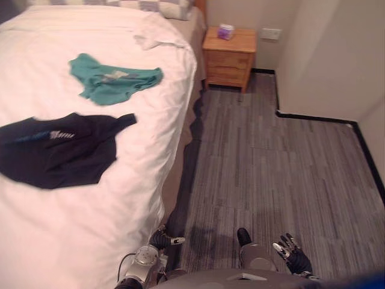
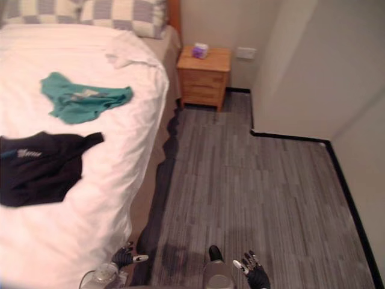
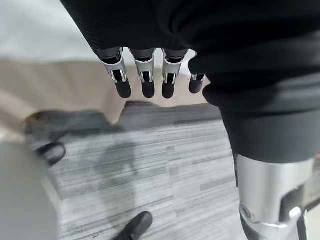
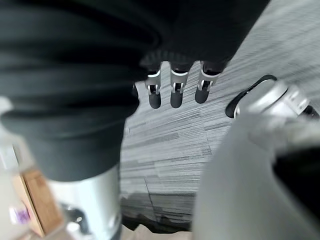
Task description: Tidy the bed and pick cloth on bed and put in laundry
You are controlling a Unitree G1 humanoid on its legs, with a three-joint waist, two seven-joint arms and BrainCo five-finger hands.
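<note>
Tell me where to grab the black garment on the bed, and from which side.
Probably its narrow flap pointing toward the floor-side edge of the bed, reached from that edge with the left hand. The black garment lies flat; that flap is the closest pinchable end.

The white bed point(image 1: 84, 235) fills the left side — a teal cloth point(image 1: 112, 79) lies crumpled toward the far end, a black cloth point(image 1: 57, 149) spread nearer, apart from it; checked pillows point(image 2: 114, 15) sit at the head.
</note>
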